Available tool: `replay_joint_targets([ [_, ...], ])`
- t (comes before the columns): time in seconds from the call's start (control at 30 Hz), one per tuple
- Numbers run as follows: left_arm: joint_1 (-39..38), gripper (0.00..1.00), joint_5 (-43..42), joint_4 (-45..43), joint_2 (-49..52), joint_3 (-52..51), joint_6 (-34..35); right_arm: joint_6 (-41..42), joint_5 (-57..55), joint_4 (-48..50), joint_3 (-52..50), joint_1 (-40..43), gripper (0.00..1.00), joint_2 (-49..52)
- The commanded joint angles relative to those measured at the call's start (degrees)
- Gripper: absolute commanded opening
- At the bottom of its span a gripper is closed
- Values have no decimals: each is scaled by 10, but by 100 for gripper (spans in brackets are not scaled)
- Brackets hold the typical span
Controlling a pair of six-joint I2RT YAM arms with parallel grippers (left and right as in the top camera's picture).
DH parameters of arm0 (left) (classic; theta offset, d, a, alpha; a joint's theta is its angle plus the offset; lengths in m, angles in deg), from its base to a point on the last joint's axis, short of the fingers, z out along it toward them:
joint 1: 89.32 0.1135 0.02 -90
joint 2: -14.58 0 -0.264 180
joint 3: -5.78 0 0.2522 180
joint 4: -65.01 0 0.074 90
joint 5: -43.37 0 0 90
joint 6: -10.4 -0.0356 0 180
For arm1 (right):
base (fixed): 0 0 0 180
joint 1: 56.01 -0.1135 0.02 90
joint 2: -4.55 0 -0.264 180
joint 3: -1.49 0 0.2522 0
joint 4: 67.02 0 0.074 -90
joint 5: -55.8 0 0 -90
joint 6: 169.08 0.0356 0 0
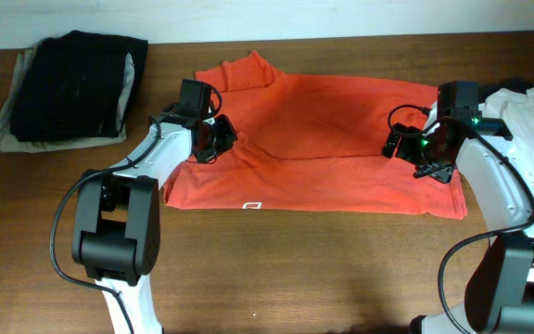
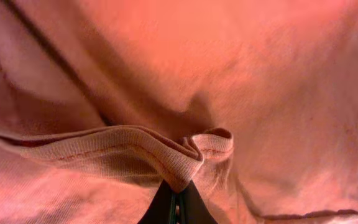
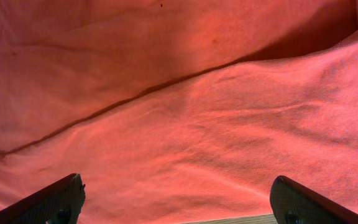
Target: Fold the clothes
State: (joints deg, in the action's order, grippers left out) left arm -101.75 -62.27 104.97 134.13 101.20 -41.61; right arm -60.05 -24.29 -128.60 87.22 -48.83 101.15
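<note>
A red-orange T-shirt [image 1: 323, 148] lies spread across the middle of the table, a small white logo [image 1: 252, 205] at its front edge. My left gripper [image 1: 213, 137] is over the shirt's left part and is shut on a pinched hemmed edge of it [image 2: 185, 162]. My right gripper [image 1: 406, 148] is over the shirt's right part. Its fingers are wide open [image 3: 176, 199] above the cloth [image 3: 185, 124] and hold nothing. A fold line [image 3: 135, 93] crosses the fabric under it.
A pile of dark clothes [image 1: 68, 88] on a beige one sits at the back left. A white garment [image 1: 527, 107] lies at the back right, next to my right arm. The wooden table [image 1: 295, 269] shows in front of the shirt.
</note>
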Motion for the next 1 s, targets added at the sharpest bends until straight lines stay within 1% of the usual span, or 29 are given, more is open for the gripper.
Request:
replay_joint_targets([
  [0.0,2,2,4,-24,-21,14,-5,-3,-9,0,6,-4,98,3],
  [0.17,-6,2,10,-72,-20,14,-5,-3,-9,0,6,-4,99,3],
  [0.2,-8,8,17,-75,-20,14,-5,-3,-9,0,6,-4,99,3],
  [0.23,-10,19,28,-75,-20,14,-5,-3,-9,0,6,-4,99,3],
  [0.33,-18,98,56,-68,-20,14,-6,-3,-9,0,6,-4,99,3],
  [0.5,-12,99,55,-42,-22,14,-7,-4,-10,0,6,-4,99,3],
  [0.6,7,99,54,8,-41,14,-12,-4,-10,-3,6,-4,99,3],
  [0.73,32,99,54,64,-101,14,-89,-4,-10,-2,-2,-4,99,3],
  [0.83,36,99,54,99,-147,14,-143,-4,-10,-2,-4,-4,99,3],
  [0.9,35,98,54,132,-161,14,-156,-4,-10,-2,-4,-4,99,3],
  [0.97,33,93,48,173,-162,14,-159,-4,-10,-3,-4,-4,99,3],
])
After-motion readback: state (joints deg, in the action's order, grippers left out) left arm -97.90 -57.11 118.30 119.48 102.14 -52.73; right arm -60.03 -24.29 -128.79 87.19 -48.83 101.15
